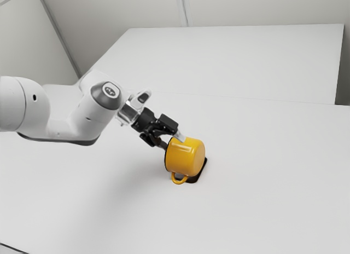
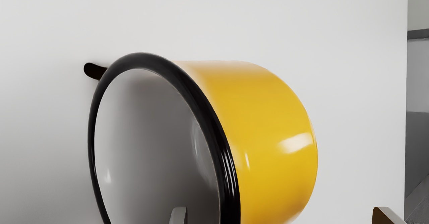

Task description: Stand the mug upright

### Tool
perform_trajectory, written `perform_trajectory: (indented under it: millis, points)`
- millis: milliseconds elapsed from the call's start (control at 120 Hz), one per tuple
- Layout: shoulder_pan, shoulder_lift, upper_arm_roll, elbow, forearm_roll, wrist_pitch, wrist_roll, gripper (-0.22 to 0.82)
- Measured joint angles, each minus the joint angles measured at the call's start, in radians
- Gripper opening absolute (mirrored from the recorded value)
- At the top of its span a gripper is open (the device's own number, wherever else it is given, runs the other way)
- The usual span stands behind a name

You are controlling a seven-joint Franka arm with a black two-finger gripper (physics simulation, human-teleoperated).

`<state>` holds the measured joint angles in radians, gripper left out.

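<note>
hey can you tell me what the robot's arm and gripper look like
The arm has rounded, glossy white segments, with a grey ring around a round emblem near the wrist and a small dark oval mark. The gripper is black, with a pale fingertip.

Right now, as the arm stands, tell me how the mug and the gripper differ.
Colour: the mug is glossy yellow outside, while the gripper is mostly black.
Shape: the mug is a round, hollow body with a loop handle; the gripper has two separate fingers, spread open.
Pose: the mug lies on its side, mouth toward the arm; the gripper slants down toward it.
Shared: both have black parts, the mug's being its rim.
</note>
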<state>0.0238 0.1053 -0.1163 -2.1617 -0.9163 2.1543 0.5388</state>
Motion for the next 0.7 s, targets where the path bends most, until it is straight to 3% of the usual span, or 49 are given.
perform_trajectory:
  millis: [417,517,700]
  points:
    - [0.011,0.039,-0.002,-0.007,-0.207,-0.014,0.21,0.59]
    - [0.012,0.044,-0.003,-0.012,-0.237,-0.024,0.248,0.44]
    - [0.012,0.046,-0.003,-0.02,-0.269,-0.033,0.303,0.08]
